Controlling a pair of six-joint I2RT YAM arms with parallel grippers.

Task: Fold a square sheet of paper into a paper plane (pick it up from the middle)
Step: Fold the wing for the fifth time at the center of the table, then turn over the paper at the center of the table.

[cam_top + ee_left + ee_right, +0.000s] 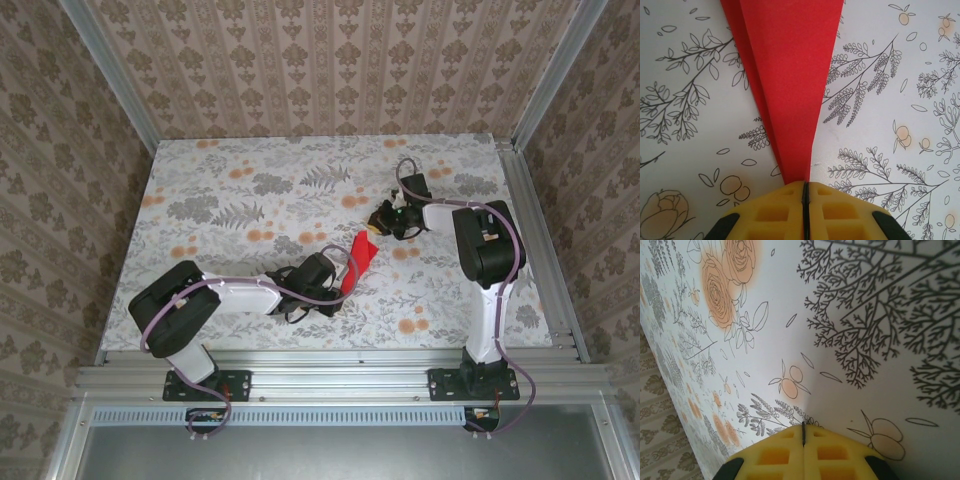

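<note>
Floral-print table [250, 200], damask-papered walls [300, 60] on three sides. One red paper plane [790, 75], mid-table, its narrow end clamped in the left gripper [804, 189]. Right gripper [803, 432], near the plane's far tip, pressed together, empty. Two arms counted.

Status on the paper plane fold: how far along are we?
Done: the bright red paper plane is already a slim, layered dart. In hand: the left gripper is shut on its narrow end; the right gripper is shut on nothing, over the floral tablecloth. Remaining: probably final wing folds, if any, and release.
</note>
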